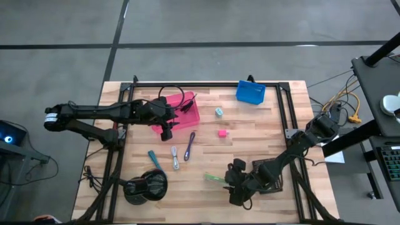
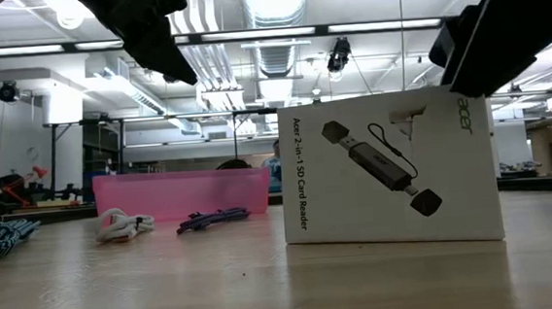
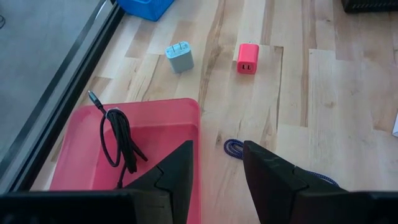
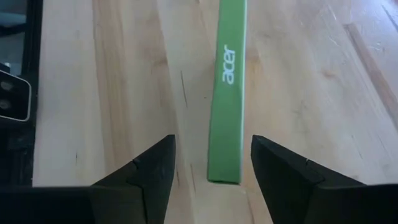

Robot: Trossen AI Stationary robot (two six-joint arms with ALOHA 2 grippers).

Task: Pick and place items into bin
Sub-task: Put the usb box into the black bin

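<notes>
1. The right gripper [image 4: 211,168] hangs low in the lower right of the high view, its jaws spread apart and empty, the near end of the green packet [image 4: 227,93] lying between them.
2. In the right wrist view the packet stands on its narrow edge, a green strip printed "acer" in white, running straight away from the jaws.
3. In the low view the same packet [image 2: 389,171] shows its broad white face, printed with a card reader, at centre right of the frame.
4. The left gripper [image 3: 217,165] hovers in the left centre of the high view over the near rim of the pink bin [image 3: 81,124], jaws released and holding nothing.
5. A black coiled cable [image 3: 118,140] lies inside the bin.
6. A purple cord [image 3: 235,147] lies on the counter [image 3: 336,93] just beside the bin, showing between the left jaws.
7. Farther off, a pale teal cube [image 3: 180,57] and a pink cube [image 3: 247,58] sit apart, near each other, toward the upper middle of the left wrist view.
8. A blue bin [image 1: 250,92] stands at the upper centre right of the high view.
</notes>
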